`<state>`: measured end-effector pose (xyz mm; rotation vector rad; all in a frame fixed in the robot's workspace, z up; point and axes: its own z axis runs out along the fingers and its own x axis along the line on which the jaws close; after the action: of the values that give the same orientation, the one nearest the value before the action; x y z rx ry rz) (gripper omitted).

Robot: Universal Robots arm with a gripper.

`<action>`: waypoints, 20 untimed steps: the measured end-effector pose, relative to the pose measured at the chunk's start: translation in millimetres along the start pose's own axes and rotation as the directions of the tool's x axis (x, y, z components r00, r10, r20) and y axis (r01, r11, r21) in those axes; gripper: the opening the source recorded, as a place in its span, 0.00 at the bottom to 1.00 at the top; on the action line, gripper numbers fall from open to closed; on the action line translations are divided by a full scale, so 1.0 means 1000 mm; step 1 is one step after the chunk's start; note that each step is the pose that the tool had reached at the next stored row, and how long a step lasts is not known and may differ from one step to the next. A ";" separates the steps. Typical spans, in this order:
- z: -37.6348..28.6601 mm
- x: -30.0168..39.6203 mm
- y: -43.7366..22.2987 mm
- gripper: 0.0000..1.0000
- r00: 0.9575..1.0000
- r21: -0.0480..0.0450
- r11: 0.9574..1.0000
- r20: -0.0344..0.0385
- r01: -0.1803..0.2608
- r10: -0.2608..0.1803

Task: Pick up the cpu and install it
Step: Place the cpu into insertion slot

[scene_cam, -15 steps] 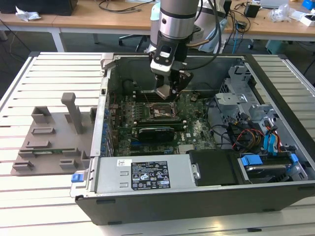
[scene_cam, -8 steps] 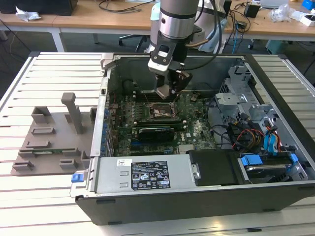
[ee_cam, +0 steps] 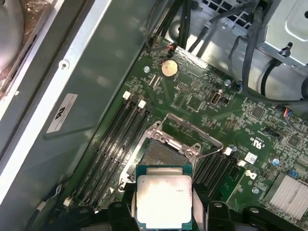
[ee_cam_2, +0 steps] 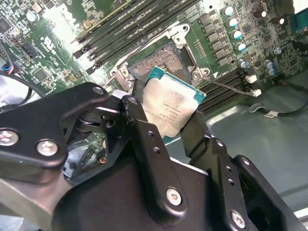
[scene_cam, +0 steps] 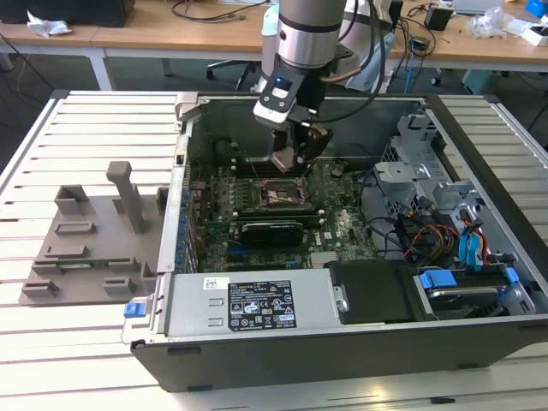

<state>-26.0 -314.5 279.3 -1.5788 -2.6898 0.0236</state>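
The cpu, a flat square chip with a silvery top and a green rim, is clamped edge to edge between my black fingers. My gripper is shut on it. In the exterior view my gripper hangs inside the open computer case, just above the motherboard. The open socket, with its metal frame lifted, lies on the board close beyond the chip. In the first wrist view the cpu sits a short way off from the socket, and my gripper holds it level.
Memory slots run along both sides of the socket. A black card lies in front of it, and a power supply sits at the case front. Drive cages and cables fill the exterior view's right. A grey tray lies outside.
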 end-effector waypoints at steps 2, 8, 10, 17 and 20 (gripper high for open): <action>0.0000 0.0000 0.0000 0.55 1.000 0.000 1.000 -0.001 -0.024 0.024; 0.0000 0.0000 0.0000 0.55 0.996 0.000 0.996 0.000 -0.089 0.089; 0.0000 0.0000 0.0000 0.55 0.994 0.000 0.994 0.000 -0.109 0.109; 0.0001 0.0000 0.0000 0.55 0.986 0.000 0.986 -0.001 -0.167 0.167; 0.0001 0.0000 0.0000 0.55 0.982 0.000 0.982 -0.001 -0.190 0.190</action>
<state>-26.0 -314.4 279.2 -1.8281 -2.5277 0.0255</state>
